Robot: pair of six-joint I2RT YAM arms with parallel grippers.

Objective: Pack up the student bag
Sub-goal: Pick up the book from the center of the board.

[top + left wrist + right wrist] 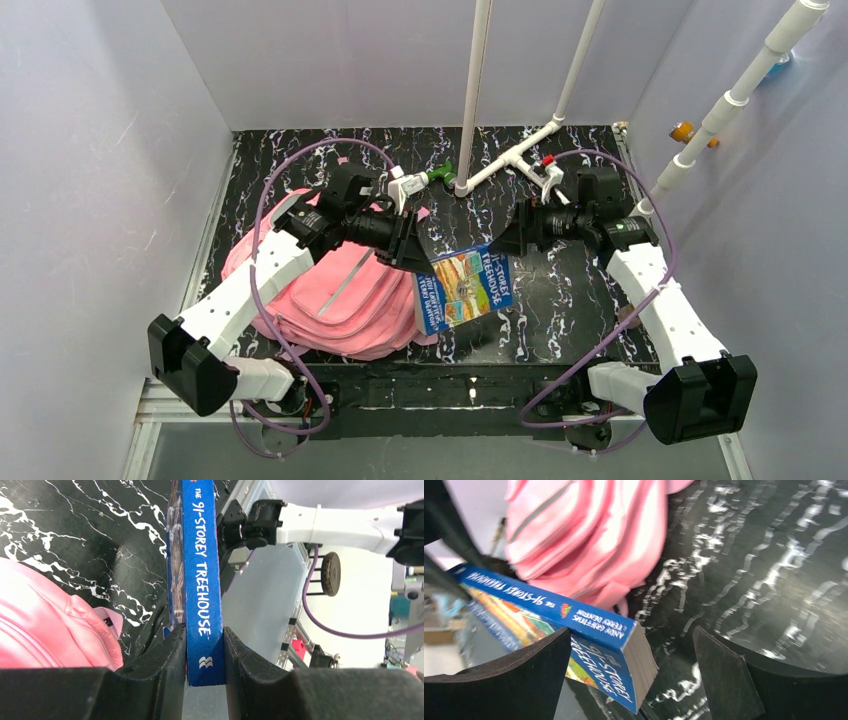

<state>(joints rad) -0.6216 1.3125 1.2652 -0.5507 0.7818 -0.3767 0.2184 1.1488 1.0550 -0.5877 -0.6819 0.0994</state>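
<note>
Top view, hold: the left gripper is clamped on one end of the paperback book, seemingly off the marbled table.
Top view, target: the student bag lies at 8 o'clock from that claw, under the left arm, which we judge the nearer.
Top view, right gripper: at the book's 1 o'clock edge.
Left wrist view, axis: the spine runs from 6 to 12 o'clock, with the bag at 8 o'clock.
Right wrist view, claw: jaws wide apart, gripping nothing; the book's corner sits between them and the bag at 11 o'clock.
Obstacle: we cannot tell whether the bag is unzipped.
</note>
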